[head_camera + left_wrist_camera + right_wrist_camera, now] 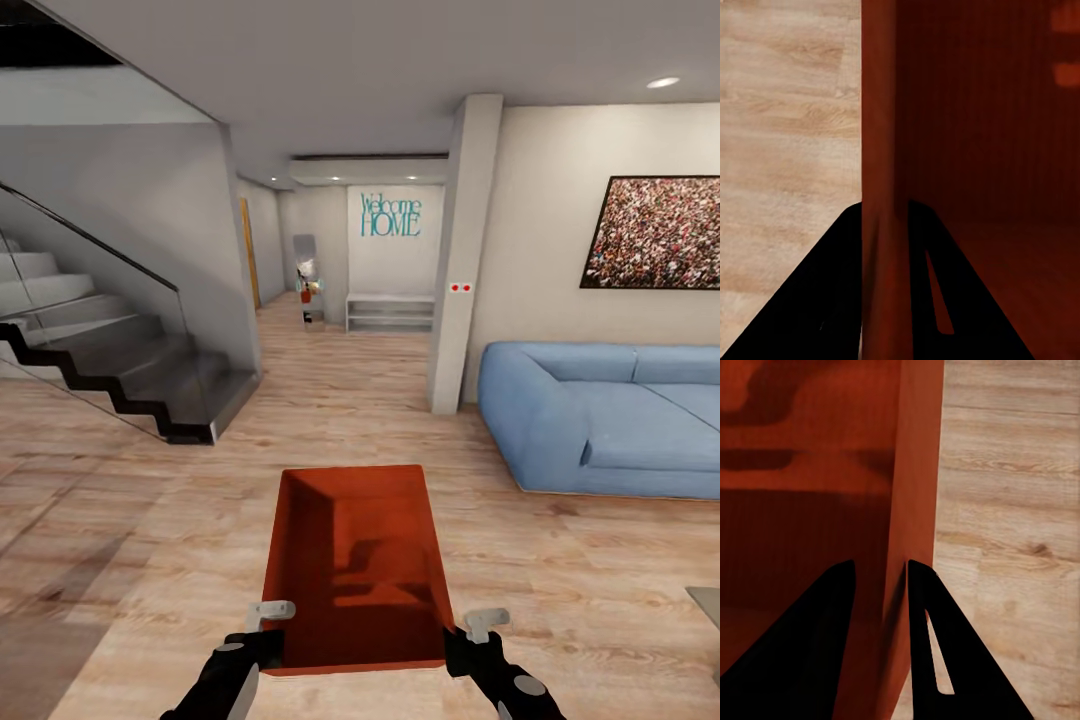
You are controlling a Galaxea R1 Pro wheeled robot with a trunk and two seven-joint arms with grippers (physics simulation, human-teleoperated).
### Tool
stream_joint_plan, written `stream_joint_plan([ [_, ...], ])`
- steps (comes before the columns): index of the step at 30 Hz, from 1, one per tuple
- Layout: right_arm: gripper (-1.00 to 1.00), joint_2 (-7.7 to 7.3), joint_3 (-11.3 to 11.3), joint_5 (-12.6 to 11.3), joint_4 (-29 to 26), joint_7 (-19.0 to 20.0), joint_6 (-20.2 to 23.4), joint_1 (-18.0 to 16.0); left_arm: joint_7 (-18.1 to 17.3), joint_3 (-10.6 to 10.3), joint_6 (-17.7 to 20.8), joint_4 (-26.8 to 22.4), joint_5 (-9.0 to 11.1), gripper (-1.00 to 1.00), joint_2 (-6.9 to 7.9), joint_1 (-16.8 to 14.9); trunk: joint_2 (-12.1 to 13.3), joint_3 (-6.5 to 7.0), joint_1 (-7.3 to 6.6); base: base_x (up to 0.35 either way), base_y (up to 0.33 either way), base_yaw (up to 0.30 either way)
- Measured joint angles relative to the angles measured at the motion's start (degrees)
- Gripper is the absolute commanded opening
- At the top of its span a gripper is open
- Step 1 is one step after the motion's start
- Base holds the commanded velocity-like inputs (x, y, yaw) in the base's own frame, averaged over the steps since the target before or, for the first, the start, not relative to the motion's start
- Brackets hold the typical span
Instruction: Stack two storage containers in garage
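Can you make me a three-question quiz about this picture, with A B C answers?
1. Where is the storage container?
A. on the sofa
B. held between both grippers
C. on the stairs

2. What colour is the sofa?
A. blue
B. green
C. black

3. What is inside the container?
A. toys
B. books
C. nothing

Answers: 1 B, the left gripper and right gripper each pinch a side wall. 2 A, the head view shows it light blue. 3 C, only its bare orange-red bottom shows.
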Motion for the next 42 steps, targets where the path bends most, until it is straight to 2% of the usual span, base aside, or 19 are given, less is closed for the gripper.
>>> stream_joint_plan([
  [42, -1.00, 0.00, 0.1, 0.0, 0.1, -0.1, 0.0, 0.0, 0.0, 0.0, 0.0, 0.1, 0.0, -1.00, 0.00, 0.0, 0.0, 0.00, 0.00, 0.309, 0.109, 0.000],
])
